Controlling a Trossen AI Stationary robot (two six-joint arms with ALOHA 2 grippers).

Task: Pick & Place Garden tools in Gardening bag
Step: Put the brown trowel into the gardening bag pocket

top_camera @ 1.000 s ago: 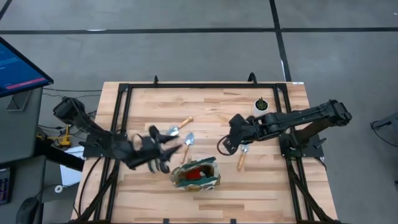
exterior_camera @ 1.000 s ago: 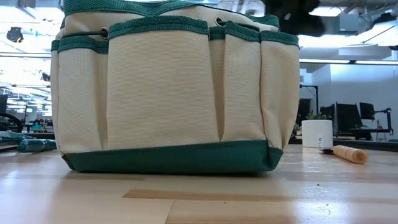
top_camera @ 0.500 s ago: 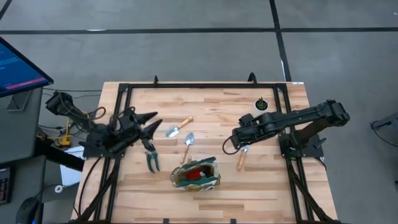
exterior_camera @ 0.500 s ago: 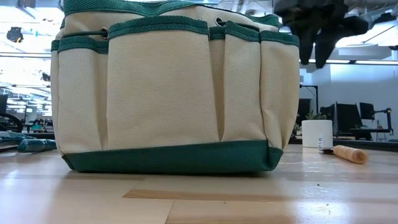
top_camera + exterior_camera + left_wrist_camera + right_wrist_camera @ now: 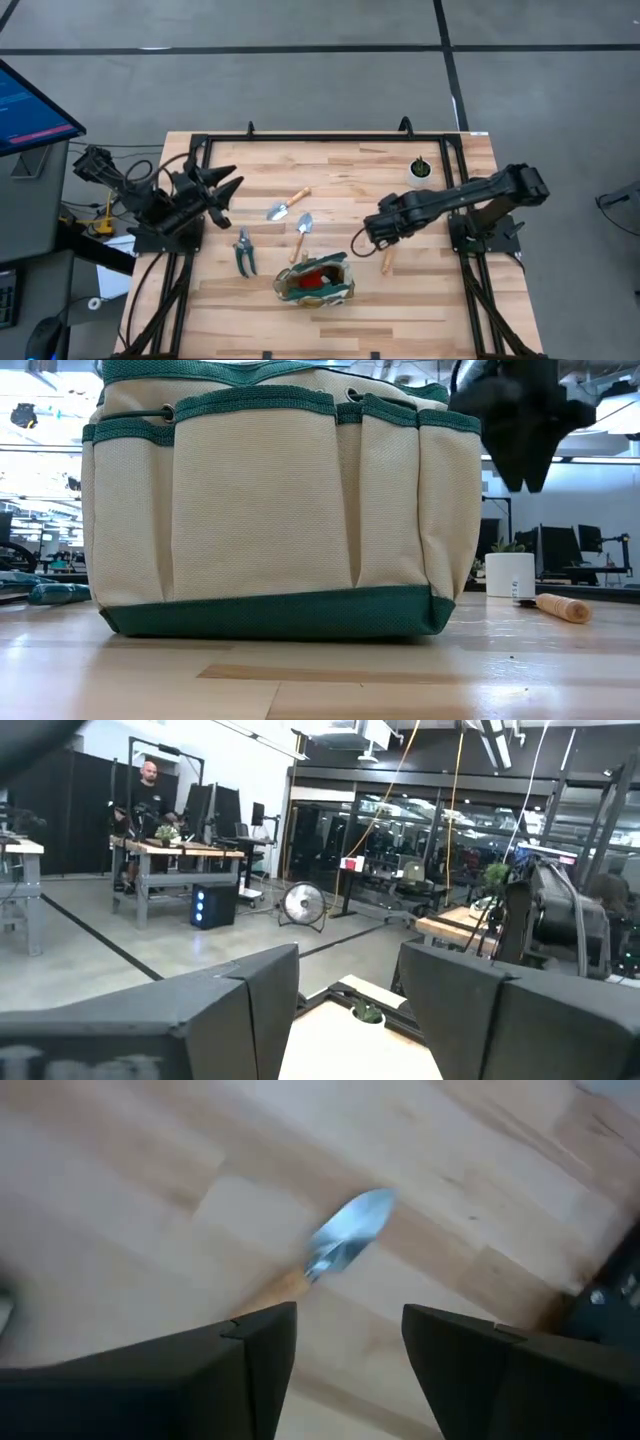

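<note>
Your gardening bag (image 5: 315, 280) sits at the table's 6 o'clock edge: tan fabric pockets, green trim, red showing inside. You have four tools lying outside it: green-handled shears (image 5: 243, 251) at its 9 o'clock, two silver trowels (image 5: 302, 231) with wooden handles at its 12 o'clock, and one tool (image 5: 387, 256) at 3 o'clock. Your right gripper (image 5: 372, 233) hangs over that tool, fingers parted, holding nothing. Your left gripper (image 5: 228, 187) waits at the table's 9 o'clock, parted and empty.

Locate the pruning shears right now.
High view: the pruning shears lie flat on the table's left side, left of the gardening bag, near the open left gripper.
</note>
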